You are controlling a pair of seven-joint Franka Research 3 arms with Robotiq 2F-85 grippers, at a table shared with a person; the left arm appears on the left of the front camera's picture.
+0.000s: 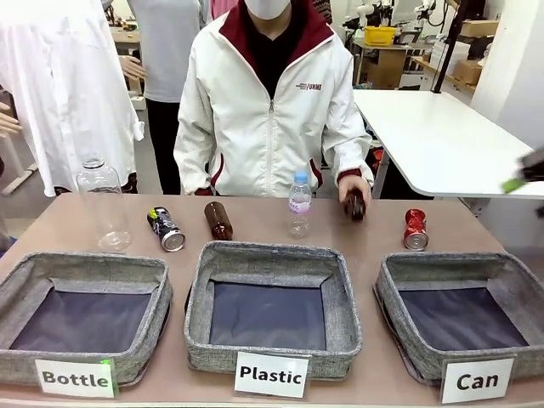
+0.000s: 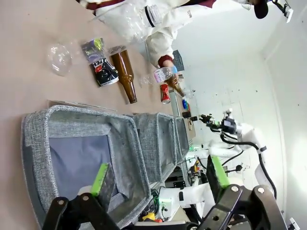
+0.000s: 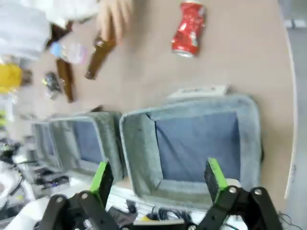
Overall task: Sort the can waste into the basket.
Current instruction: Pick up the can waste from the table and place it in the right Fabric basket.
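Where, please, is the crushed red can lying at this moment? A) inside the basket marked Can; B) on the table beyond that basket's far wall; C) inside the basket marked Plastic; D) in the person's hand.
B: the crushed red can lies on the table just past the far wall of the Can basket, not inside it.

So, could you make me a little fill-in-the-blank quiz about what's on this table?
The crushed red can lies behind the basket marked ____.
The person's hand touches a ____ glass bottle.
The right pincer is ____.
Missing words: Can; brown; open.
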